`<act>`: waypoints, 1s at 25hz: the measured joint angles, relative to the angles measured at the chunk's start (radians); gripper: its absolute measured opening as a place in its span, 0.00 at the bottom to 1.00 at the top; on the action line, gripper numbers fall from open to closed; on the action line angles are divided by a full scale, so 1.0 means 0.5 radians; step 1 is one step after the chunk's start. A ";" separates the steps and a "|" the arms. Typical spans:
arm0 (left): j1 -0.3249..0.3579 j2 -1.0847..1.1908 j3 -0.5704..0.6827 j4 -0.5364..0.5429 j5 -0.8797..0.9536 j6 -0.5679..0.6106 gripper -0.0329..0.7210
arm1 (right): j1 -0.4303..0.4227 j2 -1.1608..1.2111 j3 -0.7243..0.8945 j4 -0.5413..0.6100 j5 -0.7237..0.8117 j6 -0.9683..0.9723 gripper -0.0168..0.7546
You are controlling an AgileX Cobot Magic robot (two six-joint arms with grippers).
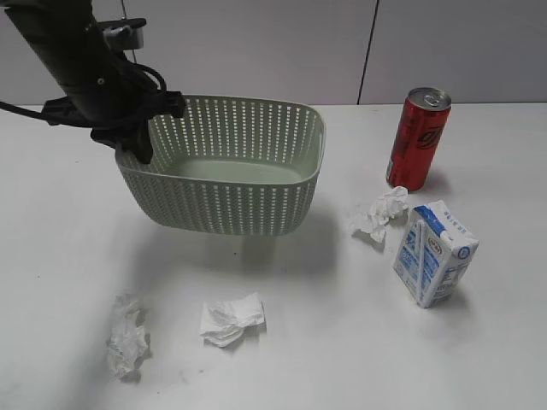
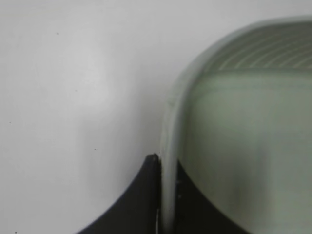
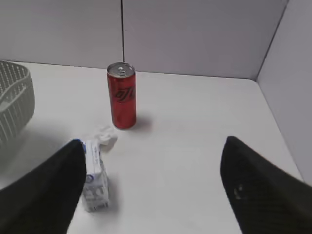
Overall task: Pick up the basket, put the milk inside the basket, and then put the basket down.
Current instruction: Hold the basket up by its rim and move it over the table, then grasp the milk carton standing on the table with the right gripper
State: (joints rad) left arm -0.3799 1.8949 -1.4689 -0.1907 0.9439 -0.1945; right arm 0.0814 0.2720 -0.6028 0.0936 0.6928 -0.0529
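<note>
The big white table (image 1: 479, 359) holds everything. The basket (image 1: 248, 184) hangs tilted above it, near the back left. My left gripper (image 1: 137, 141) pinches its left rim, fingers squeezed tight on the thin wall. I only hold one edge, so I think the basket could slip or swing. My right gripper (image 3: 151, 195) has its fingers wide apart, holding nothing. The red can (image 1: 418, 138) stands just behind the milk (image 1: 434, 254). I could bump it. The milk stands at the right, well apart from the basket. A crumpled tissue (image 1: 379, 212) lies beside the milk and might get grabbed too.
</note>
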 joint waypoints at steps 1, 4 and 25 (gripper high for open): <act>0.000 0.000 0.000 0.000 0.000 0.000 0.02 | 0.000 0.102 -0.016 0.054 -0.063 -0.016 0.88; 0.000 0.000 0.000 0.003 0.000 0.000 0.02 | 0.000 0.505 -0.125 0.295 -0.127 -0.311 0.88; 0.000 0.000 0.000 -0.010 0.011 0.000 0.02 | 0.568 2.717 -0.935 0.059 0.266 -0.142 0.87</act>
State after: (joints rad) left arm -0.3799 1.8949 -1.4689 -0.1957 0.9494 -0.1945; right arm 0.3653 1.6304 -1.0702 0.1232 0.8258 -0.1241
